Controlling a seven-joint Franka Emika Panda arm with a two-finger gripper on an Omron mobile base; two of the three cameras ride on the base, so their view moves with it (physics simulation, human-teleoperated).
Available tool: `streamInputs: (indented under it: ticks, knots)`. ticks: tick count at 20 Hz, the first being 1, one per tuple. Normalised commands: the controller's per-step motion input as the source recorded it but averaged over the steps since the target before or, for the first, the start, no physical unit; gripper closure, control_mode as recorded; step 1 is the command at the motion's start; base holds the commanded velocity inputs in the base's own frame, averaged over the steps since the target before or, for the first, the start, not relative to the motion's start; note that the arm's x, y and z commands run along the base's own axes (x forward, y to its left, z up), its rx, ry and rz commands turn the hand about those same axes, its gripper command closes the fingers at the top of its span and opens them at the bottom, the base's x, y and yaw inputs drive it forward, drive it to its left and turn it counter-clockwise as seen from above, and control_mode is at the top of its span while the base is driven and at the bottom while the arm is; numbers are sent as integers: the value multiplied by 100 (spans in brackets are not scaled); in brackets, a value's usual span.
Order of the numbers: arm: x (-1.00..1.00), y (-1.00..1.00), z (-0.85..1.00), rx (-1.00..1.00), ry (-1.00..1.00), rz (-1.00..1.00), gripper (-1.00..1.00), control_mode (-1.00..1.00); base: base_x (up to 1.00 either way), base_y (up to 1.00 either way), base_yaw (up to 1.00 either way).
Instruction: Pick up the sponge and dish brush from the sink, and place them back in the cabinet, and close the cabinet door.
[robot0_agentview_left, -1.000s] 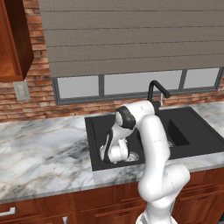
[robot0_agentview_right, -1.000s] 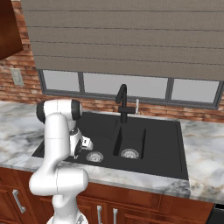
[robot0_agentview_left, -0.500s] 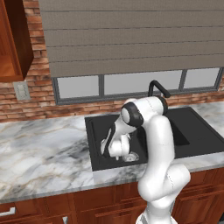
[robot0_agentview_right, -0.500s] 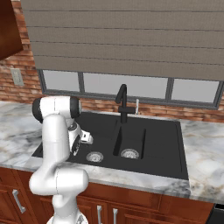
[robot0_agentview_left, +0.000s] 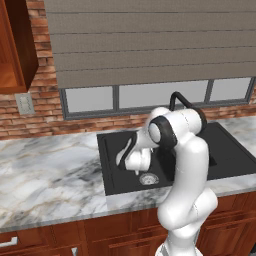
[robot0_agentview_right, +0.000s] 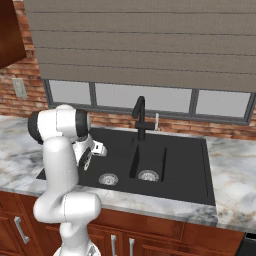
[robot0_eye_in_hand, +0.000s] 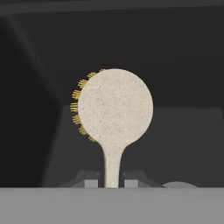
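The dish brush (robot0_eye_in_hand: 114, 109) fills the hand view: a round cream head with yellow bristles along its left edge and a thin handle running down between my fingertips. My gripper (robot0_eye_in_hand: 111, 183) is shut on that handle. In the base views the hand (robot0_agentview_left: 135, 160) (robot0_agentview_right: 92, 150) hangs over the left basin of the black sink (robot0_agentview_left: 112, 150) (robot0_agentview_right: 185, 165), just above its floor. The reddish-brown cabinet (robot0_agentview_left: 15, 50) (robot0_agentview_right: 10, 35) hangs high on the wall to the left. The sponge is out of view.
A black curved faucet (robot0_agentview_left: 177, 100) (robot0_agentview_right: 140, 117) stands behind the basins. Silver drains (robot0_agentview_left: 148, 178) (robot0_agentview_right: 147, 175) sit in the sink floor. Marble counter (robot0_agentview_left: 45, 175) stretches left, under a brick wall with an outlet (robot0_agentview_left: 24, 103). Lower wooden drawers run along the front.
The hand has risen a little from the left basin's floor with the brush in its grip, and the upper arm has swung slightly. The jaws stay shut.
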Motion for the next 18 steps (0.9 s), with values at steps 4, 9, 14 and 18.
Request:
streamInputs:
  ticks: [4,9,14,18]
  knots:
    - [-10,0,63,0,-1,0,100,-100,0,0,0]
    - [-27,0,67,0,0,0,100,-100,0,0,0]
    - [-34,0,68,0,0,0,100,-100,0,0,0]
    - [-35,0,74,-1,0,0,100,-100,0,0,0]
